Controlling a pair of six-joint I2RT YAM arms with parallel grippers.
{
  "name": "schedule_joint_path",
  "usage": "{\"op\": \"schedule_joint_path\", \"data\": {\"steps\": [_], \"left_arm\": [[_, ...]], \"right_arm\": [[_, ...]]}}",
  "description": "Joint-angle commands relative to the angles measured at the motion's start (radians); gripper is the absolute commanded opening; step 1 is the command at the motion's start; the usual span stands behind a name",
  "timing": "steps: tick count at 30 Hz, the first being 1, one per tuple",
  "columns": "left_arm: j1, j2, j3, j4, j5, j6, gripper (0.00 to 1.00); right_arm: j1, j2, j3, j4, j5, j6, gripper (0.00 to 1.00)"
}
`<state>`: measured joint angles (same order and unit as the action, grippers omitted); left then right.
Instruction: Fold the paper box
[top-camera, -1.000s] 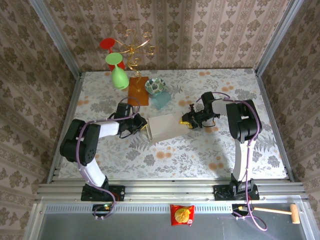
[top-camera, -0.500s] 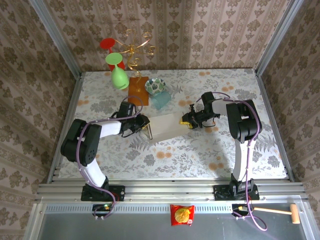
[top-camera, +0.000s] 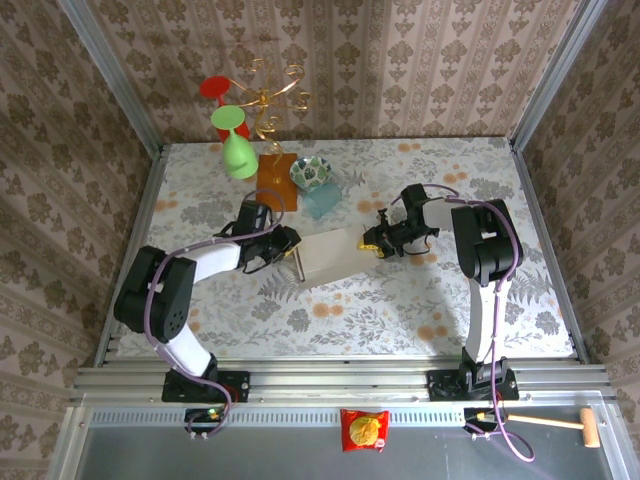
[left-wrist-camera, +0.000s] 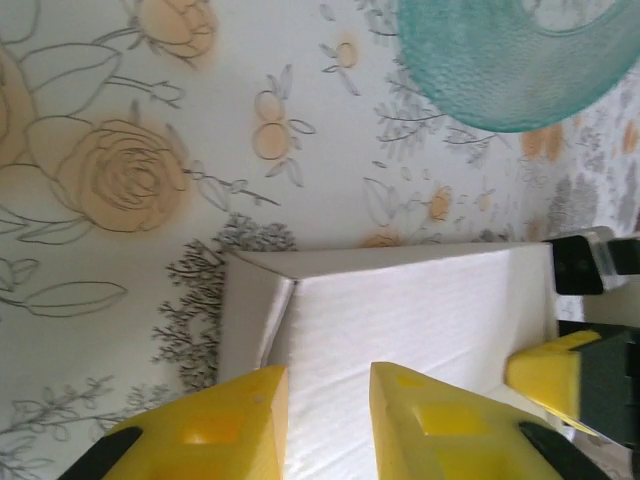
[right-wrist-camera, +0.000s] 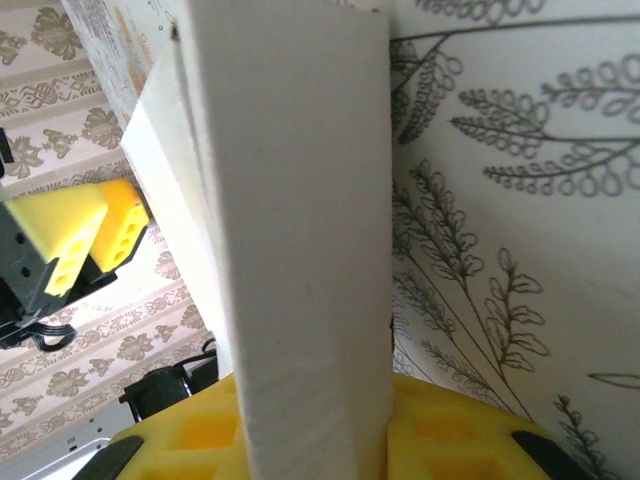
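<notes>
**Paper box pinched at one end, loose at the other**

The paper box (top-camera: 330, 255) lies near the middle of the floral tabletop (top-camera: 400, 300), a pale panel running between the two arms. In the left wrist view it (left-wrist-camera: 400, 310) is a white sheet with a narrow flap folded along a crease at its end. Its lower part is cut off by the frame and partly covered by yellow fingertips. In the right wrist view one panel (right-wrist-camera: 290, 200) stands on edge, so close that it blocks most of what lies behind it. The slots and other flaps cannot be made out.

The right claw (top-camera: 370, 241) is pinching the box. That upright panel passes straight between its two yellow pads (right-wrist-camera: 315, 430), which press on either side. The right claw's yellow fingertip (left-wrist-camera: 558, 372) also pokes in at the box's far end in the left wrist view.

The left claw (top-camera: 290, 250) sits at the box's opposite end. Its fingers are spread a little (left-wrist-camera: 325, 420), with white card visible in the gap. Nothing is visibly clamped there, though the tips are cropped by the frame.

The teal cup (top-camera: 322, 203) stands just beyond the box, only partly in the left wrist view (left-wrist-camera: 510, 60). Further back sit a patterned bowl (top-camera: 312, 172) and a brown board (top-camera: 275, 180).
</notes>
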<state>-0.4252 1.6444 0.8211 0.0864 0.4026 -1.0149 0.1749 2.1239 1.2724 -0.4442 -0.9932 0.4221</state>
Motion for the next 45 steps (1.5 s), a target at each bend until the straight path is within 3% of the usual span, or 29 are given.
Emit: {"op": "schedule_joint_path", "data": {"steps": [1, 13, 22, 31, 45], "left_arm": [[-0.003, -0.049, 0.036, 0.005, 0.033, -0.009, 0.29], [0.092, -0.060, 0.085, -0.172, 0.026, 0.093, 0.35], [0.166, -0.088, 0.097, -0.174, 0.138, 0.038, 0.39], [0.154, -0.032, 0.324, -0.550, 0.183, 0.074, 0.44], [0.111, 0.049, 0.297, -0.366, 0.189, 0.005, 0.47]], "right_arm": [[0.019, 0.019, -0.012, -0.046, 0.075, 0.010, 0.24], [0.016, 0.004, -0.009, -0.032, 0.033, 0.030, 0.25], [0.011, -0.082, 0.015, -0.012, -0.019, 0.240, 0.26], [0.012, -0.172, 0.049, -0.035, -0.047, 0.362, 0.27], [0.023, -0.190, 0.041, -0.030, -0.085, 0.374, 0.28]]}}
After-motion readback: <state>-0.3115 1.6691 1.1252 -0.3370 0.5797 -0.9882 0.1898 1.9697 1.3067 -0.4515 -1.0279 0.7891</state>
